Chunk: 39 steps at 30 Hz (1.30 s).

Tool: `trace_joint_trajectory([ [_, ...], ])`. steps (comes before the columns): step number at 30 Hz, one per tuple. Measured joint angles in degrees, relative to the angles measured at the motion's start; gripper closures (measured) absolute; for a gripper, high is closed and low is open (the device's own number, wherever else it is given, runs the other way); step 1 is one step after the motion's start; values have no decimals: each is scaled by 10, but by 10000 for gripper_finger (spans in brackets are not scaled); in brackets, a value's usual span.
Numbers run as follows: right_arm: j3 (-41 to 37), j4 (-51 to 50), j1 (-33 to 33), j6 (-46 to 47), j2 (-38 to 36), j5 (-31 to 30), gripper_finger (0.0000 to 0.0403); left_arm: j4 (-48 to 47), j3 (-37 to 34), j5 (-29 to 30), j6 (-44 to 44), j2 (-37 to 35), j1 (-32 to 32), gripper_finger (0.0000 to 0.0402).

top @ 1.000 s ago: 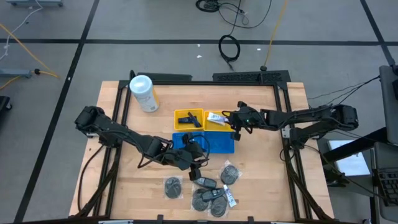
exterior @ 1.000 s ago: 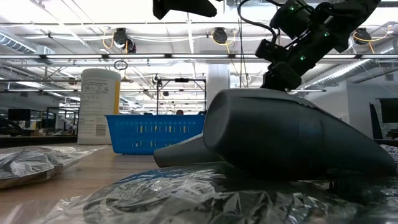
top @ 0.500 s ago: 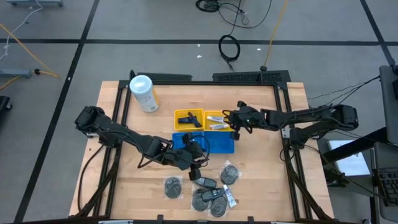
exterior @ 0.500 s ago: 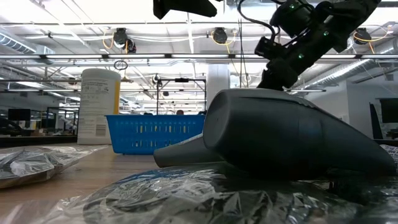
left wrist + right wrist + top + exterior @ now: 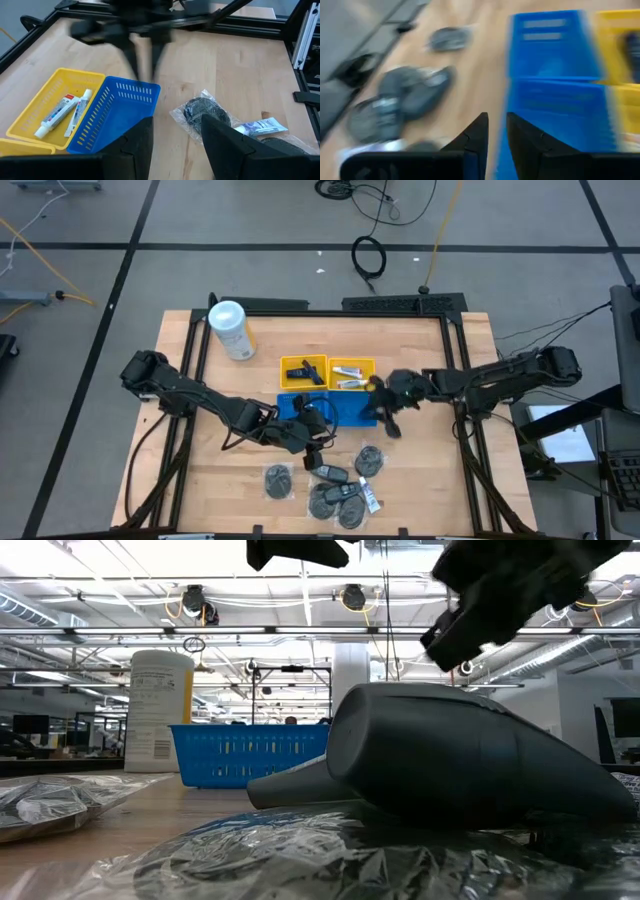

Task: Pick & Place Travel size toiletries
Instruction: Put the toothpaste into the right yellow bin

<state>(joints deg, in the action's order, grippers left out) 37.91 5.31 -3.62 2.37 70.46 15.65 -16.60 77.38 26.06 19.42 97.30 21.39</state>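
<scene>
Two white tubes (image 5: 348,376) lie in the right compartment of the yellow tray (image 5: 290,385), and black pieces (image 5: 305,370) lie in its left one. Near the front edge lie grey round wrapped pieces (image 5: 278,480), dark pieces (image 5: 335,498) and a white tube (image 5: 370,495). My left gripper (image 5: 316,446) hangs open over the near edge of the blue tray (image 5: 345,418), holding nothing. My right gripper (image 5: 388,424), blurred, hangs by the blue tray's right end. A narrow gap shows between its fingers (image 5: 496,131), with nothing in it.
A large white canister with a yellow label (image 5: 231,330) stands at the back left. A black frame (image 5: 455,380) runs along the table's sides. Bare wood lies right of the trays. In the low view a dark wrapped piece (image 5: 450,760) fills the foreground.
My right gripper has swung from over the yellow tray's right compartment toward the table's near edge, turning as it went, and now hangs by the blue tray's right end. A second white tube now lies in that compartment. My left arm has kept still.
</scene>
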Motion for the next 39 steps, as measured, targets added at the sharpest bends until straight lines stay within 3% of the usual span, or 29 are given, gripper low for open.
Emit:
trace_joint_trajectory([
  [5,0,0,-94,0,0,28,344,0,0,0,-2,0,0,241],
  [15,19,8,-217,39,32,-8,322,2,0,0,-3,0,0,241],
  [24,74,-12,-250,-27,137,-9,299,2,0,0,-2,0,0,241],
  [31,141,-99,-250,-120,183,-11,284,2,0,0,-2,0,0,241],
  [39,170,-144,-262,-209,186,-121,271,2,0,0,-2,0,0,241],
])
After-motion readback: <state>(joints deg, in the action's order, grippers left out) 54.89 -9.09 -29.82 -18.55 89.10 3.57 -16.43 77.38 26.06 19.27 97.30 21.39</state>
